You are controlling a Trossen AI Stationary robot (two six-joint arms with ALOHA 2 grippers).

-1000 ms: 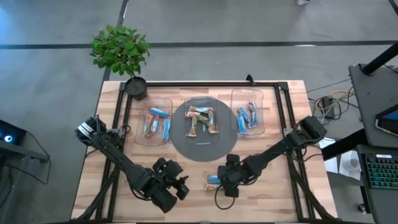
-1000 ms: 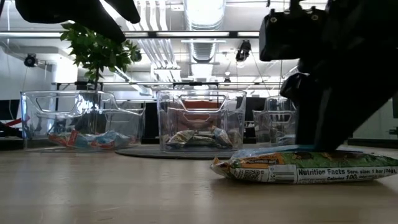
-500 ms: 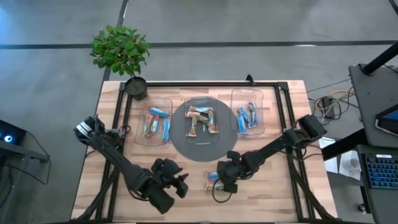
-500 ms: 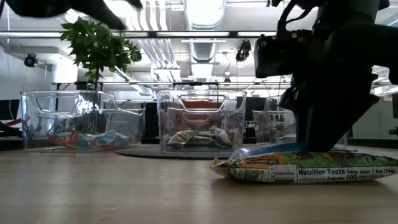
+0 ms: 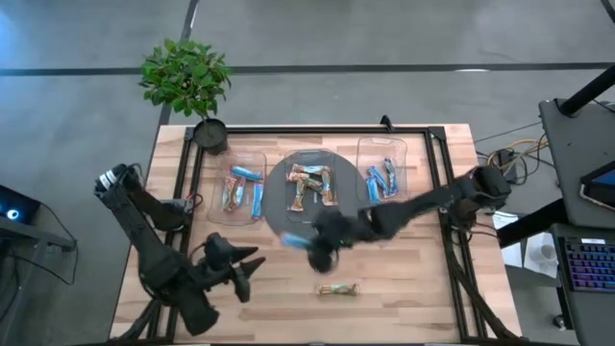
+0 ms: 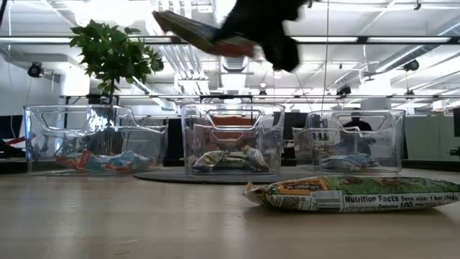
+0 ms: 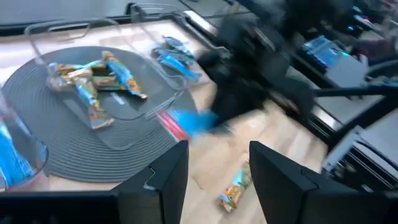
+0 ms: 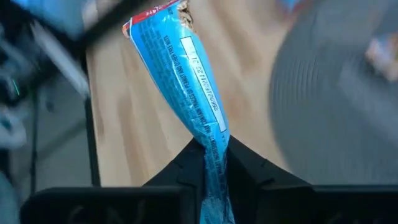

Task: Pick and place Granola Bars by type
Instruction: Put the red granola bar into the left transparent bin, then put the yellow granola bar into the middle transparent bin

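Observation:
My right gripper [image 5: 315, 244] hangs above the near edge of the round grey mat [image 5: 288, 223], shut on a bright blue granola bar [image 8: 177, 74], which also shows high up in the low view [image 6: 198, 32]. A green, orange and tan bar [image 5: 336, 288] lies flat on the wood near the front [image 6: 352, 194]. More bars lie in three clear bins: left [image 5: 240, 187], middle [image 5: 312, 183], right [image 5: 382, 178]. My left gripper [image 7: 214, 180] is open, with nothing between its fingers, at the front left [image 5: 235, 269]. My right gripper pinches the blue bar by one end [image 8: 210, 146] between its two fingers. The fingers lie along the bar, and the rest of it sticks out past their tips toward the table's left. The bar is lifted clear of the table and tilted [image 6: 187, 25].
A potted plant [image 5: 187, 82] stands at the far left corner. A black frame rail [image 5: 317, 130] runs round the table's far and side edges. Bare wood lies along the front edge on both sides of the lying bar.
My right gripper has shut on the blue bar, which lay against the multicoloured bar. It has lifted it high and carried it toward the far left, over the mat's edge. The multicoloured bar stays put. My left arm has drawn back toward the left edge.

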